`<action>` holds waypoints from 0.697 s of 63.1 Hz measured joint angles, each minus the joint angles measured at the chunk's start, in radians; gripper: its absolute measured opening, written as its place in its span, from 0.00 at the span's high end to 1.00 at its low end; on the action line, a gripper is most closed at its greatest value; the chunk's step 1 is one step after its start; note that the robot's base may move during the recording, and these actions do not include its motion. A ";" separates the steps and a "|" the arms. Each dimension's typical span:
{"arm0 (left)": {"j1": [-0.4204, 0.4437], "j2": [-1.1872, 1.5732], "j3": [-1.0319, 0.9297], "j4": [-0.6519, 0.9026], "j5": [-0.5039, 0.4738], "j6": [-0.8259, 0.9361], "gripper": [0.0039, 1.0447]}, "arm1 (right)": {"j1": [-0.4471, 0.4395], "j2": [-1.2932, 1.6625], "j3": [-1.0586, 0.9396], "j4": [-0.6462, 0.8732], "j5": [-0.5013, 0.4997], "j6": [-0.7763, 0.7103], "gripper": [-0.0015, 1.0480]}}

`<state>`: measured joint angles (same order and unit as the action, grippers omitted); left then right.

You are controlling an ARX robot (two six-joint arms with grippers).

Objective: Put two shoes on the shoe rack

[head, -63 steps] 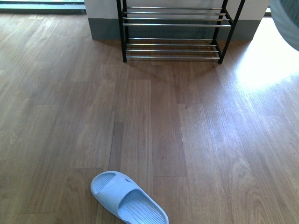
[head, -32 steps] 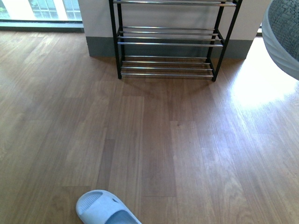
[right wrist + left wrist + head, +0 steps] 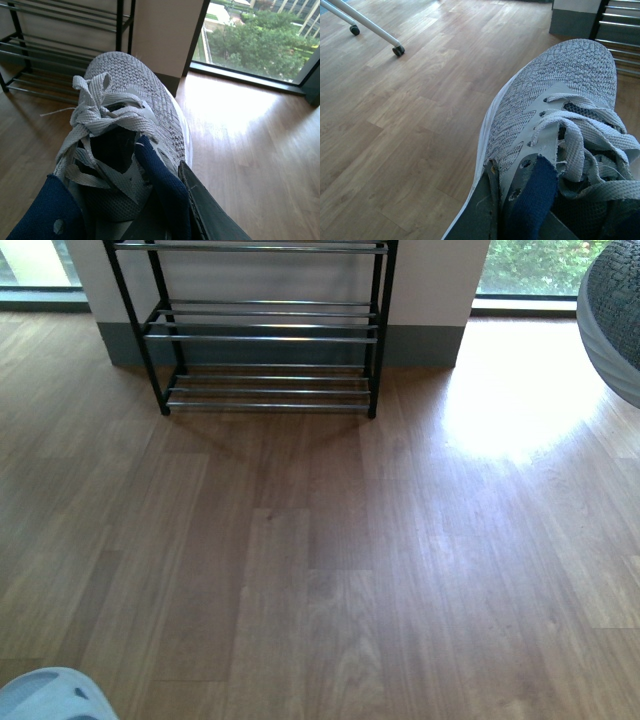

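Ahead of you, against the wall, the shoe rack (image 3: 265, 335) is standing some way off across the floor (image 3: 330, 570). Your left gripper (image 3: 515, 220) is pinching the collar of the left-hand sneaker (image 3: 555, 95), and your right gripper (image 3: 170, 215) is doing likewise with the right-hand sneaker (image 3: 135, 90); each inner finger is probably hiding inside the shoe. Both are hanging toe-forward in the air. Gripped only by soft navy collars, they are risking a sag, a slip, or a toe or loose lace catching on the chrome bars. Their grey knit uppers are looking flexible, laces lying slack.
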<state>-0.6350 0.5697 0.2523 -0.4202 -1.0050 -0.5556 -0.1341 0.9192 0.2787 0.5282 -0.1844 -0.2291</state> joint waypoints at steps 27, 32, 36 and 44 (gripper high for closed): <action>0.000 0.000 0.000 0.000 0.003 0.000 0.99 | 0.000 0.000 0.000 0.000 0.000 0.000 0.99; 0.000 0.000 0.000 0.000 -0.001 0.000 0.99 | 0.000 0.000 0.000 0.000 0.000 0.000 0.99; 0.000 0.001 0.000 0.000 0.003 0.000 0.99 | 0.000 0.000 0.000 0.000 0.000 0.000 0.99; -0.001 0.002 0.000 0.000 0.005 0.000 0.99 | -0.003 0.000 0.000 0.000 0.007 0.000 0.99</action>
<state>-0.6357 0.5713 0.2523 -0.4202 -1.0000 -0.5560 -0.1375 0.9195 0.2787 0.5282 -0.1772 -0.2291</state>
